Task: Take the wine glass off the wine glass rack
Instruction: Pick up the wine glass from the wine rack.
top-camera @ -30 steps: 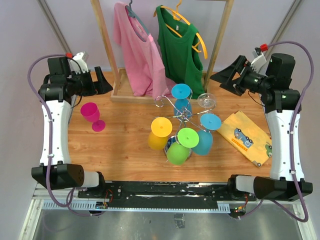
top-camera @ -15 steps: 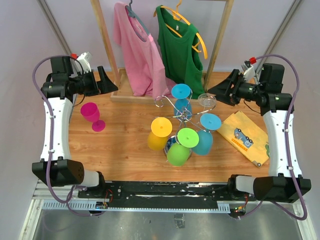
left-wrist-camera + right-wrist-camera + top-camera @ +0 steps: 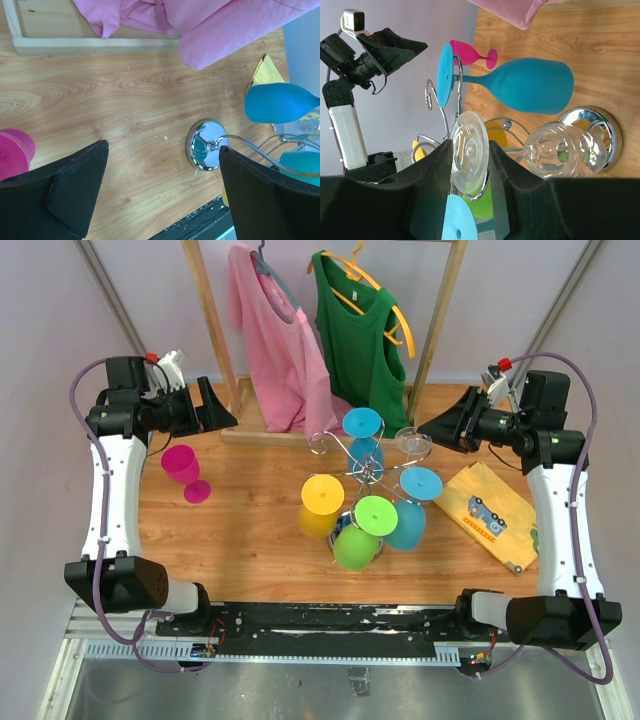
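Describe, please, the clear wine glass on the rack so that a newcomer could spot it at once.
On the wooden table a chrome wire rack stands in the middle, hung with upside-down glasses. The clear wine glass hangs on its far right arm, its foot between the fingers of the right hand. Its neighbours are solid colours; it alone is see-through.

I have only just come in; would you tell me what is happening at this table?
The right gripper is at the clear wine glass hanging on the wine glass rack, its fingers either side of the glass's foot; whether they grip it is unclear. The left gripper hangs open above the table, holding nothing. A pink glass stands apart on the table.
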Controlling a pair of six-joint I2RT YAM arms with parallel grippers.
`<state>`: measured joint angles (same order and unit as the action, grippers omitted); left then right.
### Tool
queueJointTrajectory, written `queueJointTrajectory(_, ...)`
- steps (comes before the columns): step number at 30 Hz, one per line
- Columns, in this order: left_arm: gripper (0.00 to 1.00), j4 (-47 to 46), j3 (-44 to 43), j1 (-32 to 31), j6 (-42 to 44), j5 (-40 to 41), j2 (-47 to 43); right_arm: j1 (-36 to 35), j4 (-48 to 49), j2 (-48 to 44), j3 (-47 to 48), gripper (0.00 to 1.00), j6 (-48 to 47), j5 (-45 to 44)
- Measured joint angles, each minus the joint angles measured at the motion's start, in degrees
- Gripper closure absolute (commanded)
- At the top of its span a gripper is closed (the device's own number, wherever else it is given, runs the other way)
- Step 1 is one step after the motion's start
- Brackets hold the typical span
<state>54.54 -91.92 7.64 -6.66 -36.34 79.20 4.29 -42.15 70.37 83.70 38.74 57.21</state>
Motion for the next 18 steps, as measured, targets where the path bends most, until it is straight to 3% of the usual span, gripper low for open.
queueJointTrajectory(18, 0.04, 0.04, 0.87, 0.0, 0.04, 0.0, 0.0, 0.24, 0.24, -0.09, -0.79, 0.71, -0.39, 1.01)
